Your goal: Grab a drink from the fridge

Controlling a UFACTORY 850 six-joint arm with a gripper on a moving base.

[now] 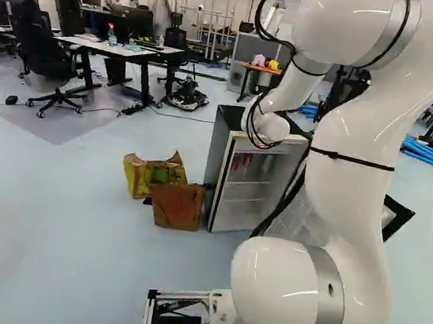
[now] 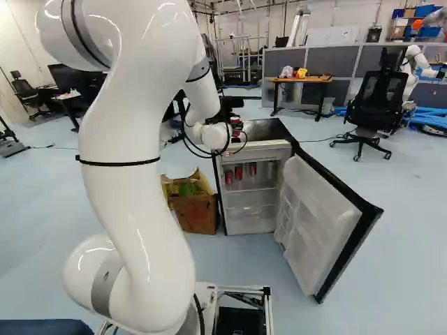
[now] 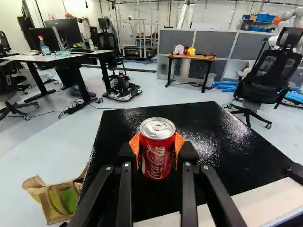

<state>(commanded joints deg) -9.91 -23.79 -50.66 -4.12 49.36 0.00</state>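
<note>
Silver-topped red metal can (image 3: 157,153) is being pinched upright from both sides by black two-fingered, orange-padded gripper (image 3: 157,147), likely against slipping; it is being held over black-topped, box-shaped fridge (image 3: 222,146), contact unclear.

bright light, glare on fridge top (image 3: 213,127), soft shadows

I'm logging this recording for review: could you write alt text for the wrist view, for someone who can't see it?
A red drink can, upright, gripped from both sides by orange-padded jaws over the fridge's black top. A tan bag stands beside the fridge; beyond are a wooden table and office chair.
</note>
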